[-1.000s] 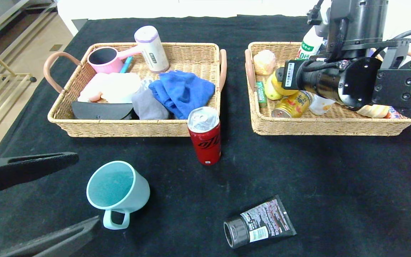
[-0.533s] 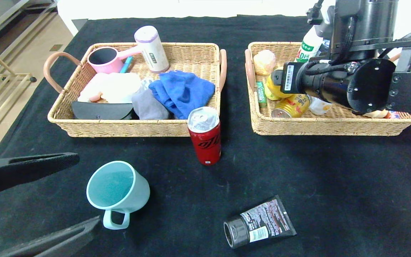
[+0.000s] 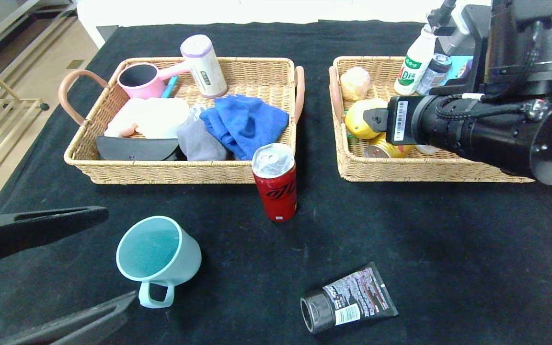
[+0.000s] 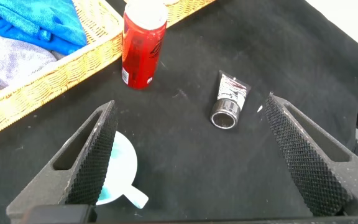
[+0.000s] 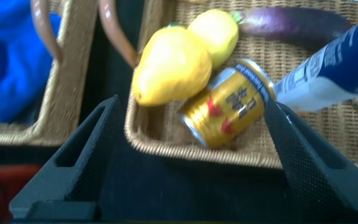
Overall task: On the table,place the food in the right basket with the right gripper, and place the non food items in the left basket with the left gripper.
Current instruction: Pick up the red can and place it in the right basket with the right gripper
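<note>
Your right gripper hangs spread and empty above the front left corner of the right basket, over the yellow pear-shaped fruit and the gold drink can that already lie inside. With nothing between its fingers, it looks free to go for the next food item.

That item is most likely the red cola can, which stands upright on the tabletop just in front of the left basket, in the gap between the two baskets. Because it sits so near the wicker wall, you would do well to approach it from the open, near side.

Your left gripper is also spread and holding nothing. It hovers low at the near left of the tabletop, with the mint-green mug standing upright between and just below its fingers. The mug is non-food and belongs in the left basket, so this placement reads as lining up for a grasp.

The black tube lies flat nearer the front edge, well apart from both grippers, and is also left-basket goods.
</note>
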{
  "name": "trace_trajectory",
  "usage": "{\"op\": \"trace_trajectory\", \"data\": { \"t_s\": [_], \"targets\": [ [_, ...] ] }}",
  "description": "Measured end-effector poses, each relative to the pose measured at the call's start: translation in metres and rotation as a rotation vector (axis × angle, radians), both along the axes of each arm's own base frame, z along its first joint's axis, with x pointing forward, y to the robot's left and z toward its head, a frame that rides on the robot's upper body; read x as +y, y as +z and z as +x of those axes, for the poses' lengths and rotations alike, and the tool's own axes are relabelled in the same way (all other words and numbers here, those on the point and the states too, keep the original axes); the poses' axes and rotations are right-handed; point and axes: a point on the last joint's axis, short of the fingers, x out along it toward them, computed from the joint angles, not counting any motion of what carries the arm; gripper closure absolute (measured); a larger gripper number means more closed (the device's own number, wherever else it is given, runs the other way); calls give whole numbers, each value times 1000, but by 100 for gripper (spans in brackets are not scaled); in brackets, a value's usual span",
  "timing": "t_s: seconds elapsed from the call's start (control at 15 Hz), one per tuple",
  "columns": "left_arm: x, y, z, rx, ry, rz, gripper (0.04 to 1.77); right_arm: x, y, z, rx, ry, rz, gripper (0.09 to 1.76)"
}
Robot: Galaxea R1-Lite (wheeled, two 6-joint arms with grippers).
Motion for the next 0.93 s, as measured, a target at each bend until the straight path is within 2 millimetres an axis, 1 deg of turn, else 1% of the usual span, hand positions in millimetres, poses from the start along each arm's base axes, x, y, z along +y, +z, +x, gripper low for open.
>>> {"op": "trace_trajectory", "data": {
  "t_s": [0.2,0.47,0.53,0.73,0.93],
  "targets": [
    [0,0,0,0,0,1,9,-1,-10,-14,31,61,-20,16],
    [0,0,0,0,0,-1,9,1,-27,-39,90,285,-50,15],
    [0,0,0,-1,1,-1,9,2,-30,-43,75,323,-49,15],
    [0,1,0,-2,2,-3,9,9,-41,-50,-6,447,-46,15],
    [0,1,0,-7,3,-5,9,24,-56,-55,-10,538,-83,15]
  ]
}}
